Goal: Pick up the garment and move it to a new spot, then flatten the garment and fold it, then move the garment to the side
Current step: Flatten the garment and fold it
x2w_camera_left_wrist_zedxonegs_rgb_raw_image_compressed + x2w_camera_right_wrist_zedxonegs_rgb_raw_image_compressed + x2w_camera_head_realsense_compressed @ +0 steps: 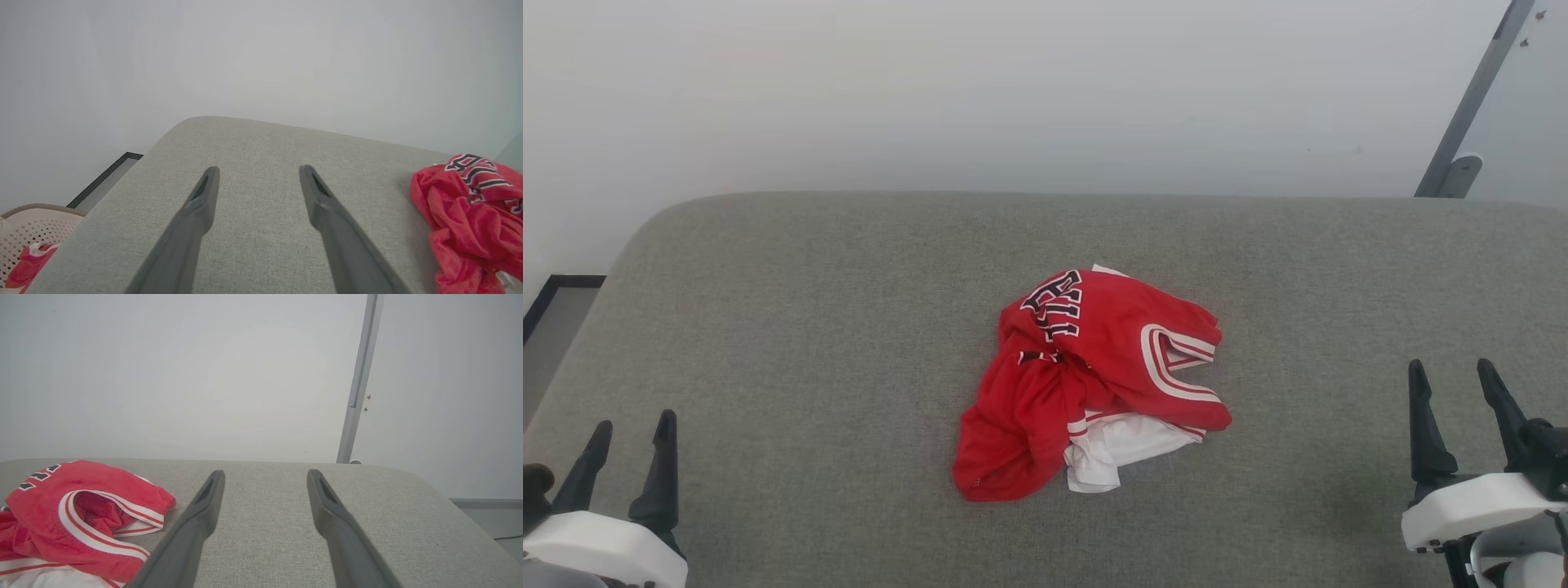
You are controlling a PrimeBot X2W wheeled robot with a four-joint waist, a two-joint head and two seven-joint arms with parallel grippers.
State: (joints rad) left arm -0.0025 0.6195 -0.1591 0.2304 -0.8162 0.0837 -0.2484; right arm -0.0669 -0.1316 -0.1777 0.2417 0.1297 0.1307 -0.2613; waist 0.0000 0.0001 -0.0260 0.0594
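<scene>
Red crumpled garment (1086, 376) on woven grey cushion (809, 327).

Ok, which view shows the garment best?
Head view: the whole crumpled garment is in frame, unobstructed. The left wrist view crops it at the right edge; the right wrist view crops it lower left.

1 garment (1094, 376) on tbl (809, 327), 2 pincers (636, 420) (1451, 364), 1 basket (36, 228).

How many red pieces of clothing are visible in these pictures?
2. The garment lies crumpled in the middle of the grey padded surface. A second red cloth sits in the pale perforated basket, lower left in the left wrist view; more may be hidden there.
</scene>
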